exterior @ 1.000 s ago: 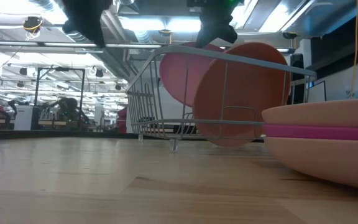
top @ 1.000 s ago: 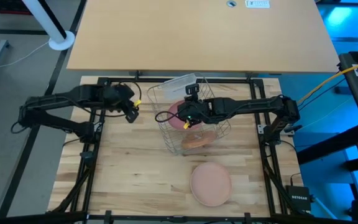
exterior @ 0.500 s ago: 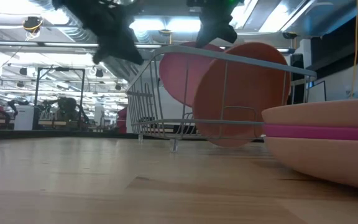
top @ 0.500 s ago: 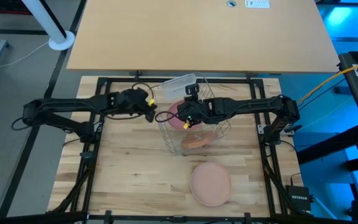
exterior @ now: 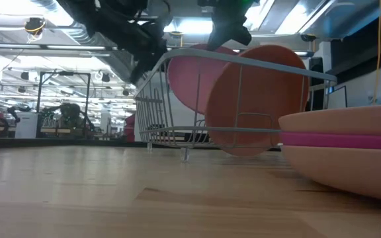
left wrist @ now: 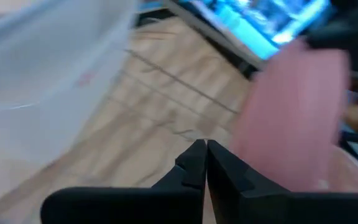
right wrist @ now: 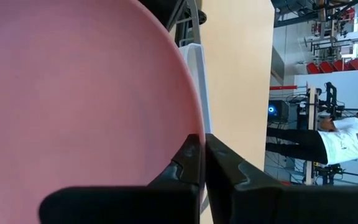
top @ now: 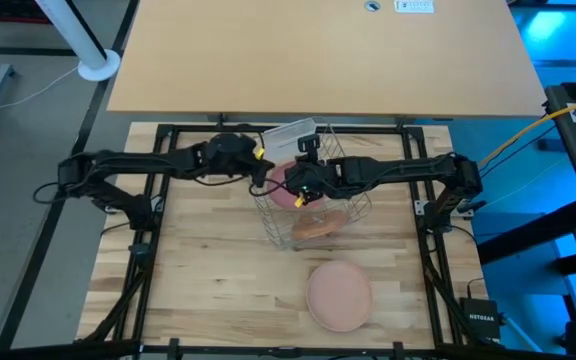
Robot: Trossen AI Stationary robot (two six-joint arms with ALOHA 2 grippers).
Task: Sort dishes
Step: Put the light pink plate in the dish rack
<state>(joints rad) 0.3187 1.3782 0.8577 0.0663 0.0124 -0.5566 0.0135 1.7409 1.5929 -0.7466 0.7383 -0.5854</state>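
**Two grippers at the wire rack, one plate pinched at its rim**

Surface and room. A pale wooden tabletop (top: 218, 270) fills the lower centre of the high view, with a smooth tan board above it. In the low view, a ceiling with strip lights stretches behind the tabletop. In the right wrist view, a person (right wrist: 328, 140) in a white top stands at the far right edge of the frame.

Rack and dishes. A silver wire rack (top: 303, 190) sits at the centre of the high view, with a clear plastic tub (top: 286, 134) at its upper edge. Inside it, a pale pink plate (exterior: 194, 79) and a terracotta-orange plate (exterior: 260, 99) stand on edge, leaning. A stack of plates (top: 339, 295) lies flat at the lower centre, well apart from the rack; the low view shows a magenta plate (exterior: 339, 139) sandwiched between two peach ones.

Grippers. The right gripper (right wrist: 202, 152) is above the rack, its fingers clenched on the rim of the pale pink plate, which fills the left of the right wrist view. The left gripper (left wrist: 205, 163) is at the rack's upper-left corner, fingers pressed together on nothing, with the pink plate just ahead of the tips.
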